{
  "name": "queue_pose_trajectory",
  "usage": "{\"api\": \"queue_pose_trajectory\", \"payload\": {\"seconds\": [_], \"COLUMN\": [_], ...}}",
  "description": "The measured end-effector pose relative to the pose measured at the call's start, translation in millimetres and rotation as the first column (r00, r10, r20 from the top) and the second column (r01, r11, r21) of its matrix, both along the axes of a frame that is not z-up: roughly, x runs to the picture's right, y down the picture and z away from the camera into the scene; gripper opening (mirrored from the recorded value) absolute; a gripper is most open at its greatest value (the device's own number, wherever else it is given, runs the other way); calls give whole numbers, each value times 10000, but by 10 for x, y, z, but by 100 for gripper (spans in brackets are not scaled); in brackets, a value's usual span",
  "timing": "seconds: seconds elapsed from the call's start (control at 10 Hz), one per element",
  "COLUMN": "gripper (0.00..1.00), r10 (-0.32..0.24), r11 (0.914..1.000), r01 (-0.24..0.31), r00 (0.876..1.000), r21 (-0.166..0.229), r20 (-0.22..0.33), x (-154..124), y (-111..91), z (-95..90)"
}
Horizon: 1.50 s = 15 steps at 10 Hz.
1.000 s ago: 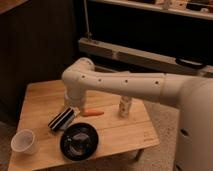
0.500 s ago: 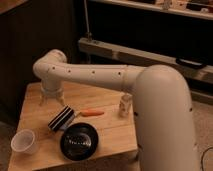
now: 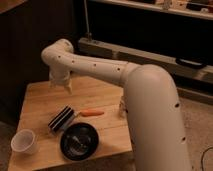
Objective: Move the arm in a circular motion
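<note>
A wooden table (image 3: pixel 100 95) stands before a dark wall. The gripper (image 3: pixel 60 82) hangs over its far left part. On the table lies a black brush (image 3: pixel 62 119) with ribbed bristles, tilted, and just beside it an orange carrot (image 3: pixel 92 113). A black bowl (image 3: pixel 79 141) sits near the front edge, close to the brush. A white cup (image 3: pixel 25 142) stands upright at the front left corner. A small pale object (image 3: pixel 121 106) at the table's right edge is partly hidden.
</note>
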State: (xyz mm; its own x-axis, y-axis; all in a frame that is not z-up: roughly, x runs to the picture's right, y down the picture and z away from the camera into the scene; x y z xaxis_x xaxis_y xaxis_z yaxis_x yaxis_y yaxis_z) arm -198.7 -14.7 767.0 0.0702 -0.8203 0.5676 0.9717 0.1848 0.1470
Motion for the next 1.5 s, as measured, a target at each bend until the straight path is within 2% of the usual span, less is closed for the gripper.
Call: {"api": "queue_pose_trajectory", "payload": {"seconds": [0.2, 0.3, 0.5, 0.6, 0.7, 0.9, 1.1, 1.2, 1.3, 1.5], "gripper": [66, 66, 66, 66, 66, 66, 66, 66, 66, 66], "r10": [430, 747, 1193, 1549, 1768, 2374, 2910, 3068, 3031, 2938], "r11": [9991, 9972, 9925, 9870, 9829, 9677, 9517, 9467, 9494, 9540], "r01": [-431, -752, -1213, -1594, -1827, -2499, -3060, -3214, -3138, -2995], "r00": [9983, 9950, 9870, 9778, 9715, 9480, 9252, 9191, 9269, 9432], "r21": [-28, -55, -123, -211, -236, -336, -254, -201, -142, -144], "r20": [-397, -656, -1075, -1412, -1582, -2120, -2438, -2473, -2212, -1550], "x": [505, 864, 1403, 1813, 2019, 2606, 3042, 3199, 3288, 3281], "y": [-53, -78, -121, -141, -149, -52, 139, 241, 368, 575], "z": [39, 63, 107, 140, 150, 123, -18, -131, -279, -481]}}
